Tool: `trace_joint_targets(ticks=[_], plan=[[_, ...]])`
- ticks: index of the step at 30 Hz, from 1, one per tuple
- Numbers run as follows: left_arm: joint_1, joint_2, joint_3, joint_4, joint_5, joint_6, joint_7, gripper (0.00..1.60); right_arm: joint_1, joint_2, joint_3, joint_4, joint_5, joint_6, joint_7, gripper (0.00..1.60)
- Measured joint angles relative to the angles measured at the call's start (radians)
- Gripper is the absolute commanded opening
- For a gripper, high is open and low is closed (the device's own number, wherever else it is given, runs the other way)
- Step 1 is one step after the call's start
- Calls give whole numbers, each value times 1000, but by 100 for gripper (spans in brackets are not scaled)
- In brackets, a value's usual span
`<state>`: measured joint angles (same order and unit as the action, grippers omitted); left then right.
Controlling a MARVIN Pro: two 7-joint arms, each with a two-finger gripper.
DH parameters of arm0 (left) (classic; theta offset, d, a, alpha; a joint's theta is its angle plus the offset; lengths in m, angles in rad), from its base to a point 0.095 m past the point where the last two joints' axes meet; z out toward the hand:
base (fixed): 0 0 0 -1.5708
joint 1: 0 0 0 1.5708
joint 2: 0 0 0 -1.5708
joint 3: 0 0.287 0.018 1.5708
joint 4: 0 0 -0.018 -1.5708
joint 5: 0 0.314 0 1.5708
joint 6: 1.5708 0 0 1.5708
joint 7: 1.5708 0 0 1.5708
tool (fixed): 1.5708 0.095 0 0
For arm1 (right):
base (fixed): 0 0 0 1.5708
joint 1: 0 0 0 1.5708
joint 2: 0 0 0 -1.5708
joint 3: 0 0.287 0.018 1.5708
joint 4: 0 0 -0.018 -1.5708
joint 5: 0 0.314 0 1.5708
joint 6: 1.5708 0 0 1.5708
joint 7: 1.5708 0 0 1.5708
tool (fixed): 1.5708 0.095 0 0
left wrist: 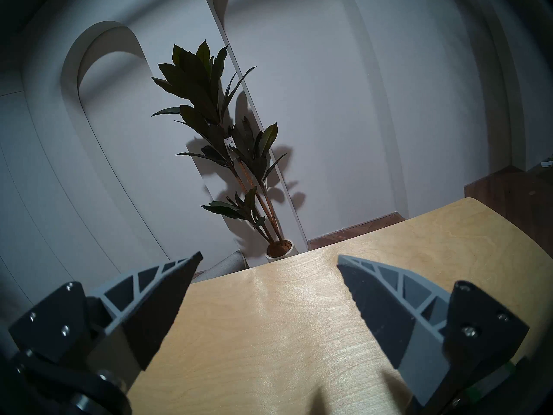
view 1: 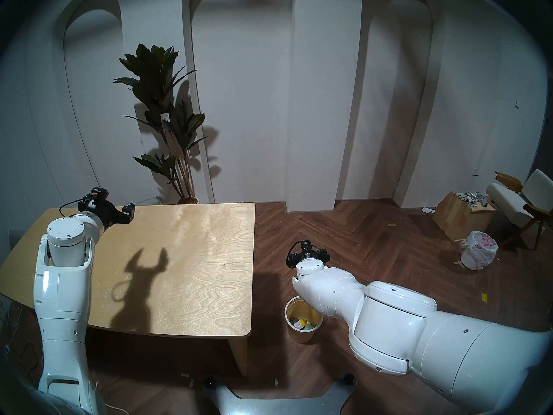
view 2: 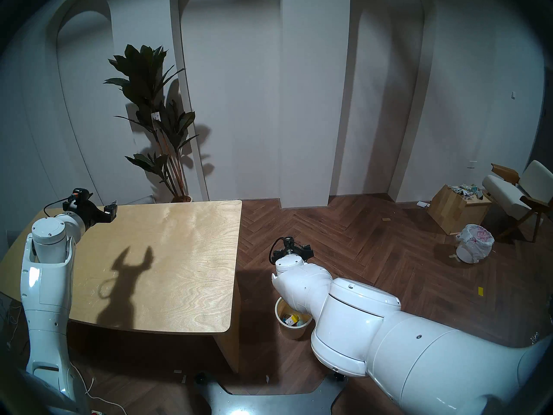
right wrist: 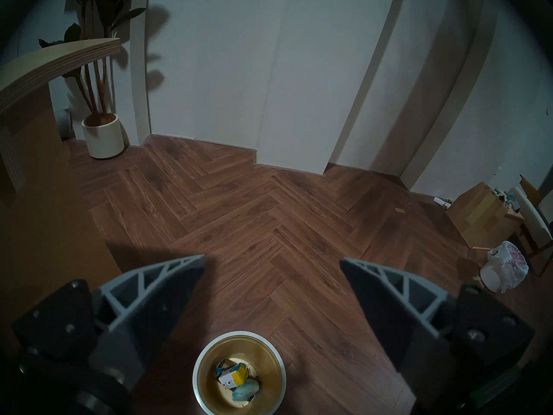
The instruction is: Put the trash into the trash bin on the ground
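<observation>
The trash bin (right wrist: 239, 334), a small round cream-yellow one with a pale rim, stands on the floor just right of the table. The trash lies inside it: a small box with a yellow end (right wrist: 235, 375), a soft teal-white pouch (right wrist: 246, 389) and part of a white-and-teal carton (right wrist: 223, 364). The head view shows the bin (view 1: 286, 311) half hidden by my right forearm. My right gripper (right wrist: 272, 260) hangs above the bin's far side, open and empty. My left gripper (left wrist: 269, 258) hovers open and empty over the table's far left corner (view 1: 129, 209).
The light wooden table (view 1: 179, 255) fills the left half. A potted plant (view 1: 167, 121) stands behind it. At the far right are a square wooden box (view 1: 460, 213), a white bin lined with a printed bag (view 1: 478, 249) and a chair (view 1: 520, 201).
</observation>
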<state>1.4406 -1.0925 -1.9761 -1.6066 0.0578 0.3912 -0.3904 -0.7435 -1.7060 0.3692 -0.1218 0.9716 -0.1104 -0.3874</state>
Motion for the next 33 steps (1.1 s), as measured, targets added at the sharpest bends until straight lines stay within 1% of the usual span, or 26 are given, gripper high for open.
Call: trace_joint_targets(ticks=[7, 14, 22, 27, 33], plan=[[0, 1, 1, 0, -1, 0, 0, 160, 10, 3, 16, -11, 3, -27, 2, 160], [0, 2, 1, 0, -2, 0, 1, 160, 47, 40, 35, -50, 5, -133, 30, 160], [1, 2, 1, 1, -4, 0, 3, 160, 88, 97, 45, -106, -15, -259, 58, 160], [1, 2, 1, 1, -5, 0, 5, 160, 93, 119, 47, -139, -27, -337, 69, 160], [1, 2, 1, 2, -7, 0, 7, 160, 75, 130, 40, -168, -41, -386, 75, 160]])
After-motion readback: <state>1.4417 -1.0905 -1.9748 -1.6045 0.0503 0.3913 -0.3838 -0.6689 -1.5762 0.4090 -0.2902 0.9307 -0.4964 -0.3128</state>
